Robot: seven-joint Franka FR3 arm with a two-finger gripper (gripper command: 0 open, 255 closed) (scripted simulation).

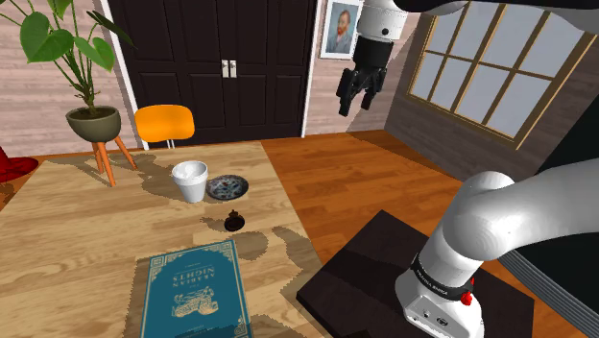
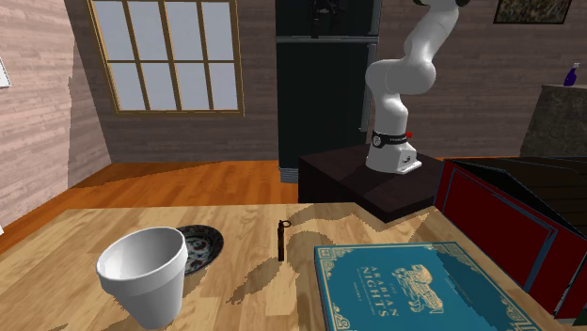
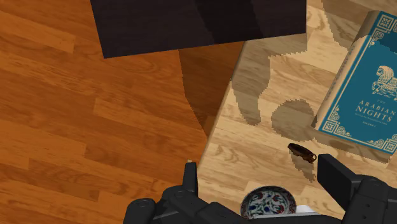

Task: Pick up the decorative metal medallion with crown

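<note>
My claw (image 1: 356,99) hangs wide apart, empty, high where the pale wooden table (image 1: 77,221) meets the orange plank floor (image 1: 365,182); the medallion (image 1: 233,223) sits on the table.

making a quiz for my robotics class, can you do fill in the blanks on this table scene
The cup beside the patterned dish is coloured ___.
The dark medallion lies between that dish and the book titled Arabian ___.
The gripper, raised high, holds nothing; its fingers are ___.
Missing words: white, Nights, open.

Shoulder view overlooks the table (image 1: 77,221); second exterior view faces the arm (image 2: 404,75) across it.
</note>
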